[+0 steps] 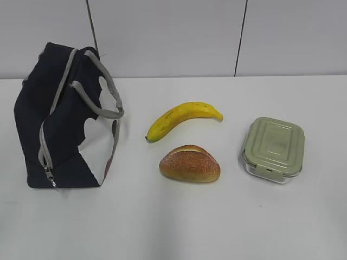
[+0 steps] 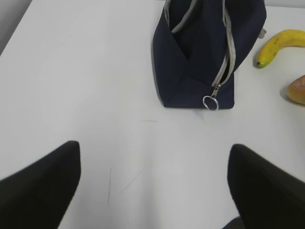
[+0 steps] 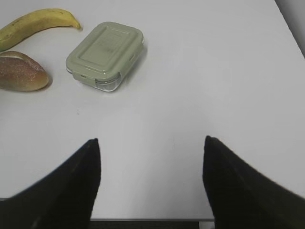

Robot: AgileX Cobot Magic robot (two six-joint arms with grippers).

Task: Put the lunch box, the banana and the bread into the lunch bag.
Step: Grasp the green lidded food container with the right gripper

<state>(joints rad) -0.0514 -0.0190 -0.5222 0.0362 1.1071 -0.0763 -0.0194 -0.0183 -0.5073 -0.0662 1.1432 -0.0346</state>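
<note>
Nothing packed yet; all four items sit apart on the white surface [image 1: 179, 227].

Layout, exterior view, banana as dial centre: lunch bag [image 1: 59, 124] stands at 9 o'clock, bread [image 1: 190, 163] just beside at 6 o'clock, lunch box [image 1: 273, 148] out toward 4 o'clock. No item touches another. The bag's zipper looks drawn shut down to its ring pull [image 2: 210, 102] at the bag's near lower corner; grey handles flop over the top.

Left hand [image 2: 152, 186]: fingers apart, nothing between them, over bare surface. From it the bag lies at 12 to 1 o'clock, ring pull facing the hand. Banana [image 2: 279, 45] and bread tip show far off at 2 o'clock.

Right hand [image 3: 150, 183]: fingers apart, empty, over bare surface. Lunch box [image 3: 105, 55] lies at 11 o'clock from it, well apart, green lid up. In this view its long axis runs from 7 to 1 o'clock, so skewed to the finger line. Bread [image 3: 21, 71] and banana [image 3: 38, 21] lie further left, at about 10 o'clock.

Judgement: the left arm is nearer the bag, the right arm nearer the lunch box. The bag probably has to be opened first, so the deciding relation is ring pull at about 1 o'clock from the left hand. Taking the box would need the right wrist turned to span its short side.
</note>
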